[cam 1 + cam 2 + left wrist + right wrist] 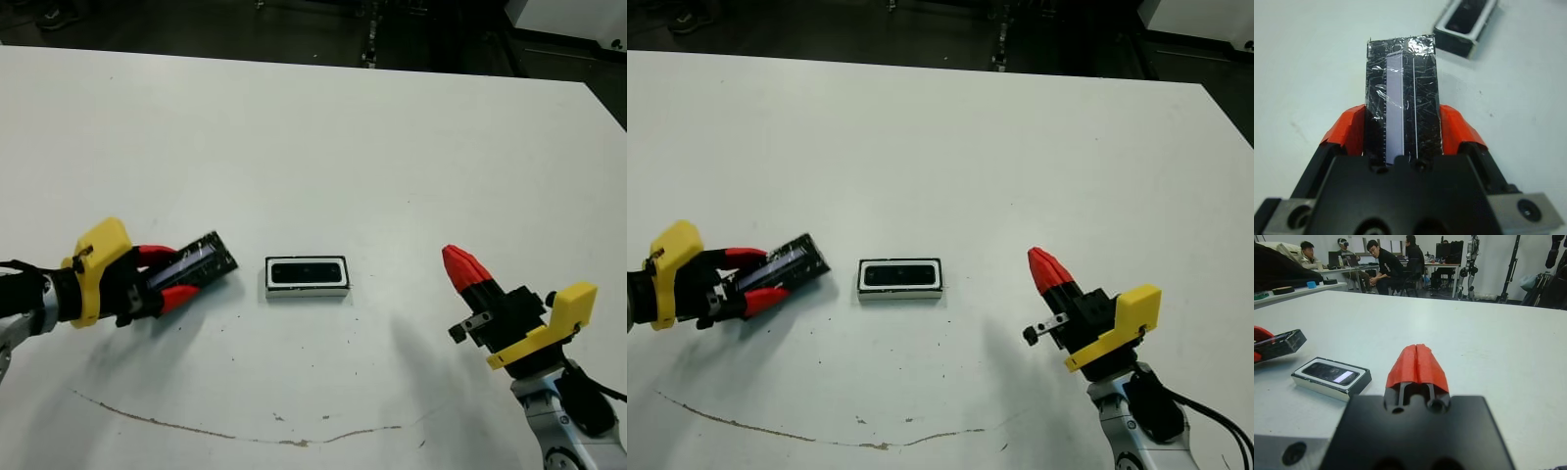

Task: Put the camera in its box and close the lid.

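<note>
Glossy lid point(196, 262) clamped in left gripper point(165, 277) at nine o'clock of box point(307, 276) holding camera point(306, 273); right gripper point(463, 266) shut, empty; skewed placement likely leaves lid cocked.

lid point(1403, 93): glossy black, silvery crinkles | box point(307, 277): white rim

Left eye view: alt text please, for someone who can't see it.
Left gripper grips the glossy black lid just left of the white-rimmed box, which holds the camera. Right gripper is shut and empty, off to the right.
</note>
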You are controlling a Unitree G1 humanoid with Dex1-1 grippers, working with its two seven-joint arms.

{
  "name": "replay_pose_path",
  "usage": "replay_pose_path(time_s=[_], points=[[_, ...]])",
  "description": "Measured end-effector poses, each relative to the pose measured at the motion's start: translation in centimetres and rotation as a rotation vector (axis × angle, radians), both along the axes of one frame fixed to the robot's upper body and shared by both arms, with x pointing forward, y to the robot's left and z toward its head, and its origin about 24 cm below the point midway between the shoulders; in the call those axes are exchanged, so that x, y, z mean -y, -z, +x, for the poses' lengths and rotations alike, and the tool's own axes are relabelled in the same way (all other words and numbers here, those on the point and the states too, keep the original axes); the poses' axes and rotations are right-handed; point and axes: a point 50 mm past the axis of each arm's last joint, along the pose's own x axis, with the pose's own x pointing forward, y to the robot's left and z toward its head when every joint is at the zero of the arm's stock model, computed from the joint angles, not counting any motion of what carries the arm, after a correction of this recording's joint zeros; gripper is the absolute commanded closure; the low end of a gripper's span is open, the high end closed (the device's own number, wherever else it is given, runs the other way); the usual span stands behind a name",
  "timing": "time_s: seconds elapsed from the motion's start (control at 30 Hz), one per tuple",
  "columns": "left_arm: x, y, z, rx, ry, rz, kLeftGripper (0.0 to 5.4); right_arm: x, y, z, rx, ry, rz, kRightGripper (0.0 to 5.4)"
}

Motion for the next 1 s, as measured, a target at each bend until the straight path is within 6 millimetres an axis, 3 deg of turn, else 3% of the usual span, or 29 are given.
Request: replay_pose_path(time_s=[0.13, 0.5, 1.0], points=[[0.8, -0.8, 1.0, 0.014, 0.059, -0.017, 2.24, -0.1, 0.0, 0.0, -0.002, 0.000, 0.000, 5.40], [4.0, -0.1, 3.1, -0.007, 0.251, -0.011, 2.24, -0.3, 0.1, 0.0, 0.000, -0.005, -0.016, 5.40], [7.3, 0.9, 4.5, 0.022, 0.332, 0.054, 2.25, -0.3, 0.1, 0.0, 0.002, -0.008, -0.014, 5.40]])
